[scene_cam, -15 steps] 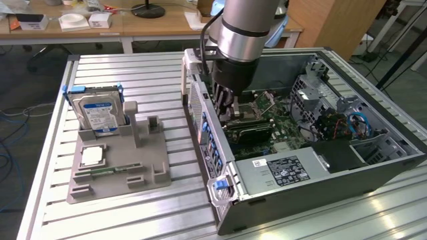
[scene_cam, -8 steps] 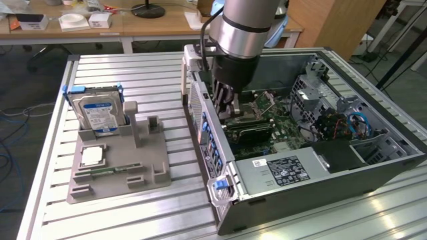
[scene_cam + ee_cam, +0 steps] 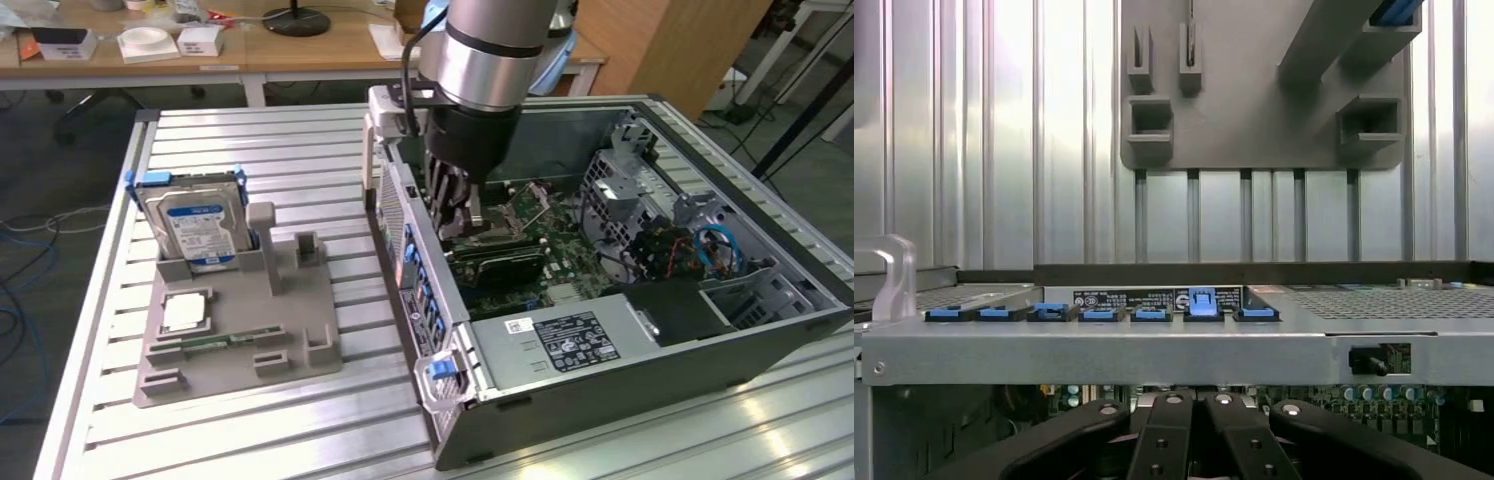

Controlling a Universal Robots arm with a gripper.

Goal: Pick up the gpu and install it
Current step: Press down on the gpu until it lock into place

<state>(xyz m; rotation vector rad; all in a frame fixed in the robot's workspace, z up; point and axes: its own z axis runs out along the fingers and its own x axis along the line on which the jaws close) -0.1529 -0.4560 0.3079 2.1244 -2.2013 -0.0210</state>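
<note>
The gripper (image 3: 463, 232), fingers pressed together, sits low inside the open computer case (image 3: 747, 290) over the motherboard (image 3: 534, 225); any sideways drift could scrape components

Robotics lab: slatted aluminium bench (image 3: 267, 420), open PC case (image 3: 641, 340) w/ fixture tray (image 3: 240, 370); cluttered wooden desks (image 3: 267, 45) seen at far side.

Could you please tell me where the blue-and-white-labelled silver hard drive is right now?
The blue-and-white-labelled silver hard drive stands upright in the grey plastic holder tray on the exterior view's left, beside the open computer case.
</note>
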